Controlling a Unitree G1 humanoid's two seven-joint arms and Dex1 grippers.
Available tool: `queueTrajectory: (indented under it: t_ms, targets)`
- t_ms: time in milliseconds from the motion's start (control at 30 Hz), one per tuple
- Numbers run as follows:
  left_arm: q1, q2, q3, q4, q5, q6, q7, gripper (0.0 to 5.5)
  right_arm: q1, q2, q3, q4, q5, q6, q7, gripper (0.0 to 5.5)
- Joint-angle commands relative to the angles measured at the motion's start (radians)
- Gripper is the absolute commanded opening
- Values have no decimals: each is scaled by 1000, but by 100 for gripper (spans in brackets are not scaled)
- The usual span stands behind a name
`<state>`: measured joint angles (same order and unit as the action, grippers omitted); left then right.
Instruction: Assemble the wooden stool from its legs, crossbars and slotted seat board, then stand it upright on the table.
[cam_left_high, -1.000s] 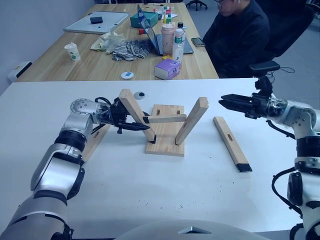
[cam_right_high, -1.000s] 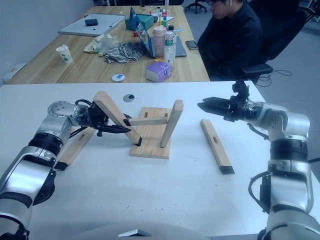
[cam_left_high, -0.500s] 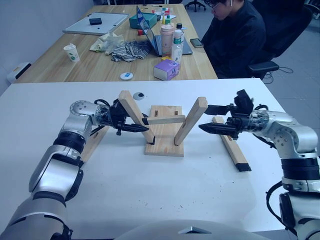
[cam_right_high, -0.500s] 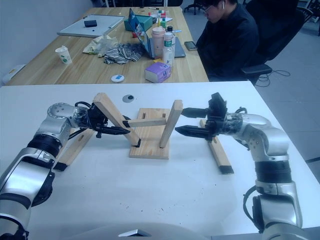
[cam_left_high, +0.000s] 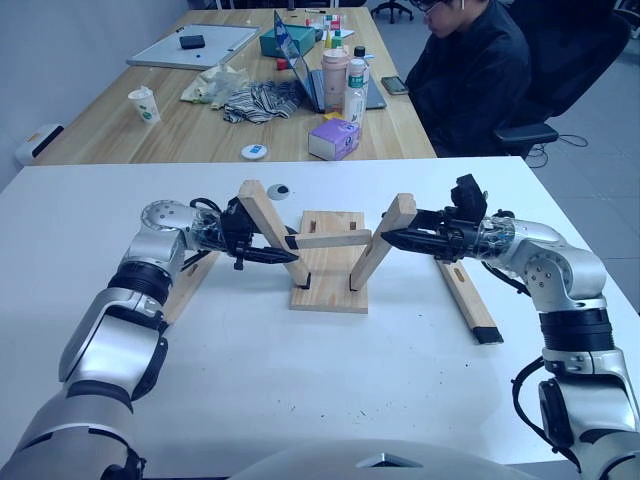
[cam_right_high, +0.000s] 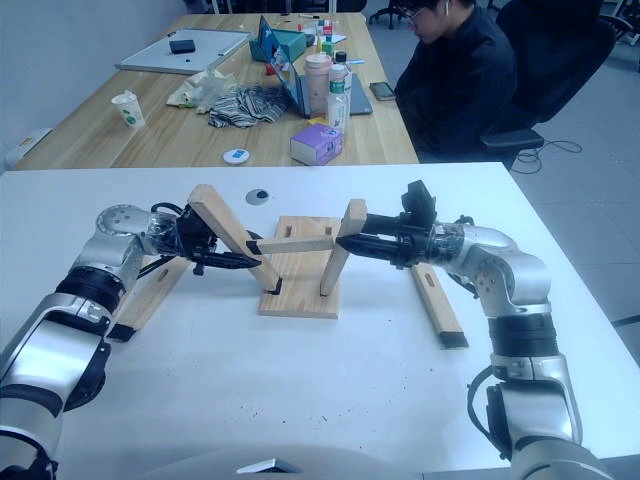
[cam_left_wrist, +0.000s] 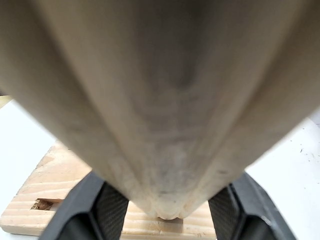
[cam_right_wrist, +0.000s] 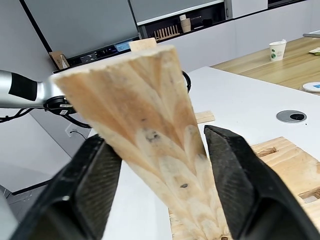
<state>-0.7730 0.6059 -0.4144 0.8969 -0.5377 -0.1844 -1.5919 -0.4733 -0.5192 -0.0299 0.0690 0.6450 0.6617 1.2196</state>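
The slotted seat board (cam_left_high: 330, 292) lies flat on the white table (cam_left_high: 320, 400). Two legs stand in it, leaning apart, joined by a crossbar (cam_left_high: 325, 238). My left gripper (cam_left_high: 268, 254) is shut on the left leg (cam_left_high: 262, 215) low down; in the left wrist view that left leg (cam_left_wrist: 160, 100) sits between the dark fingers (cam_left_wrist: 95, 210). My right gripper (cam_left_high: 388, 238) is shut on the right leg (cam_left_high: 392, 218) near its upper half, and the right wrist view has the fingers (cam_right_wrist: 95, 185) on either side of this right leg (cam_right_wrist: 150, 130).
One loose leg (cam_left_high: 463, 287) lies on the table right of the seat board, another (cam_left_high: 190, 282) under my left arm. A round cable port (cam_left_high: 279, 190) sits behind the stool. A cluttered wooden table (cam_left_high: 150, 130) stands beyond. The white table's near half has free room.
My right gripper has moved left from above the loose leg to the right standing leg, and its fingers have closed in on it. The left arm has kept still.
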Motion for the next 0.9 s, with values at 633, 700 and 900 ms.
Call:
queueTrajectory:
  t_ms: [633, 700, 900]
  targets:
    - [101, 23, -124, 19, 174, -1, -22, 203, -9, -30, 2, 121, -40, -49, 6, 236]
    - [99, 25, -134, 32, 205, -6, -22, 203, -8, -24, -2, 109, -34, -45, -2, 236]
    - [88, 43, -193, 47, 246, -10, -22, 203, 8, -5, -11, 75, -18, -39, -28, 236]
